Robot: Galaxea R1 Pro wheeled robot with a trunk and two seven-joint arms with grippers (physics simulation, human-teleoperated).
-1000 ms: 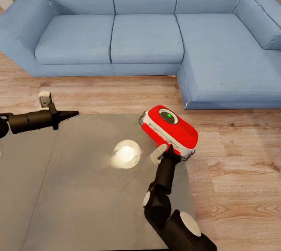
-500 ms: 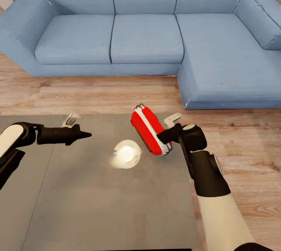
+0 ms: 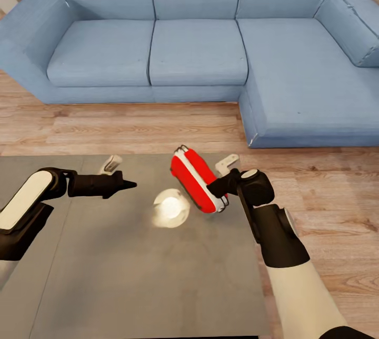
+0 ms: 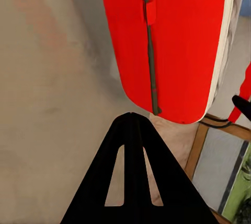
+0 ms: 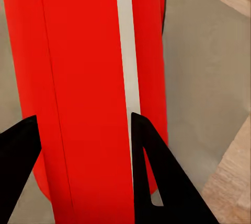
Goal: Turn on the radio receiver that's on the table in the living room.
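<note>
- The radio receiver (image 3: 197,180) is over the far part of the desk (image 3: 131,270), near its right edge, tipped up on its side.
- It looks lifted a bit off the grey top, but I cannot tell for sure.
- Its red side and white band face up, and the round dial is hidden, so I guess it is being turned to bring the switch within reach.
- The right pincer (image 3: 220,189) is just to the right of the radio, and its two fingers sit on both sides of the red body, holding it tight.
- The left pincer (image 3: 129,185) is to the left of the radio, well apart from it, with its fingers pressed together and nothing in them.
- It points at the radio, maybe so it can poke the switch.
- A bright spot of light (image 3: 170,208) shines on the desk just left of the radio.
- The blue sofa (image 3: 200,55) stands beyond the radio, across the wood floor (image 3: 131,128).
</note>
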